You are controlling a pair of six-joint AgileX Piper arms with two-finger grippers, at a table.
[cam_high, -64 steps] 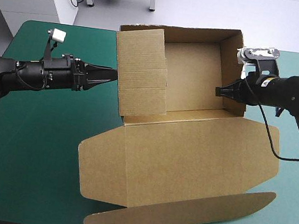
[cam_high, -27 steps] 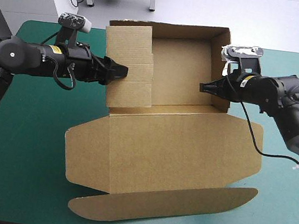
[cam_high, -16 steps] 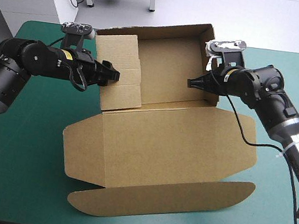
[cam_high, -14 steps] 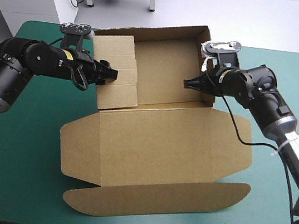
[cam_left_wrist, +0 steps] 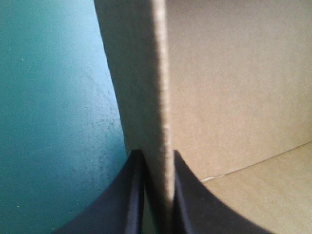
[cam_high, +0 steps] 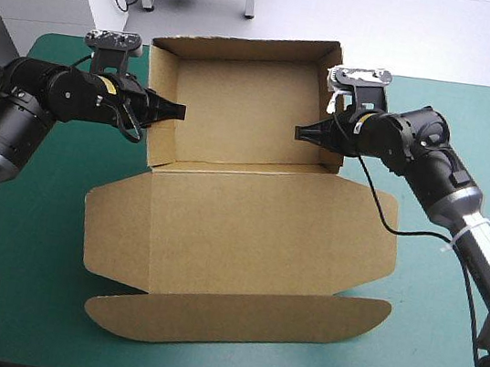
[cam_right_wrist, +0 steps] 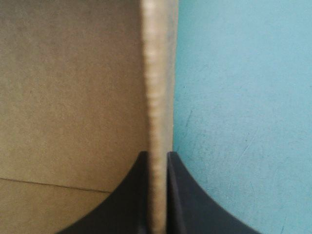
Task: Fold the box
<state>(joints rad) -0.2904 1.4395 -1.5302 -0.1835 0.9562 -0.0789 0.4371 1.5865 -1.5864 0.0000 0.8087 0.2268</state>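
Box (cam_high: 246,114) held above table (cam_high: 18,279), lid (cam_high: 238,229) flat in front

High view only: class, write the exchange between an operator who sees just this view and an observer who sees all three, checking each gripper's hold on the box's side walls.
Operator: Is the left gripper really pinching the box?
Observer: Yes. Its wrist view shows the left wall edge-on, squeezed between its fingers, one inside the tray and one outside.
Operator: And the right gripper?
Observer: Same. The right wall runs edge-on between its fingers, with bare teal-green cover on the outer side.
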